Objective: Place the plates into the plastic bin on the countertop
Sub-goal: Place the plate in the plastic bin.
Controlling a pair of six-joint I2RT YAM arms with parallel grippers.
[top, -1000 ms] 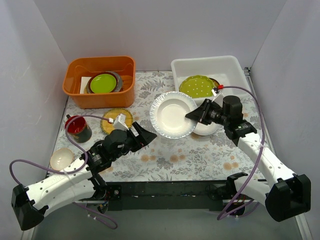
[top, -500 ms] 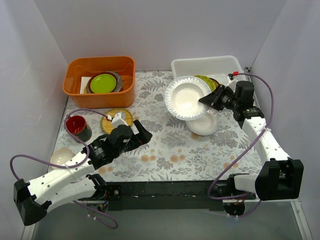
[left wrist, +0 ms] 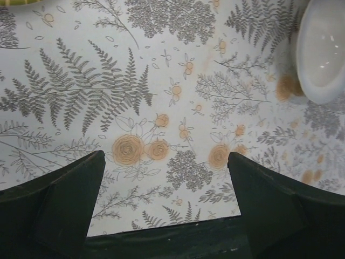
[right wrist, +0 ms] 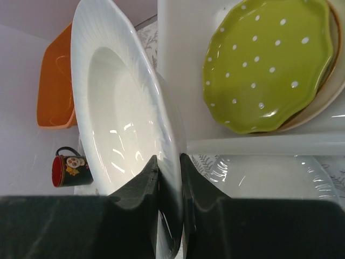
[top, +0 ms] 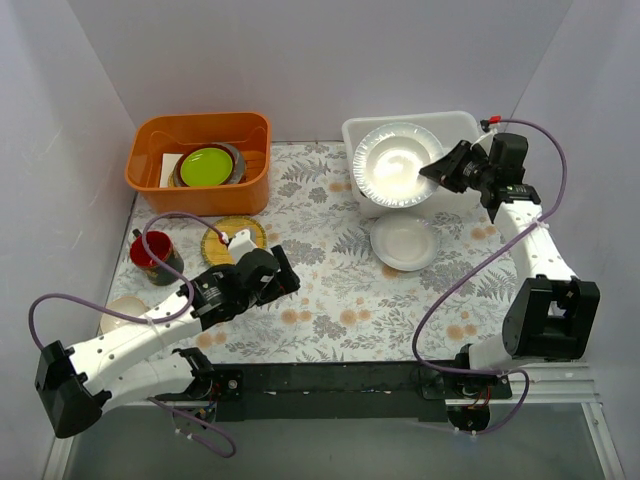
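Now that right gripper (top: 437,172) has swung its pinched ribbed white plate (top: 398,165) over translucent plastic bin (top: 458,128), drop's next; left gripper (left wrist: 164,162) wide, empty.

1. The left tool (left wrist: 166,162) stands wide open, its dark fingers (left wrist: 70,199) at 7 and 5 o'clock with nothing between them.
2. The fern-and-orange-flower surface (left wrist: 161,65) fills the view.
3. A white plate (left wrist: 323,48) lies on it at 2 o'clock, cut by the frame.
4. A yellow rim (left wrist: 11,2) peeks in at 11 o'clock, too little of it showing to identify.
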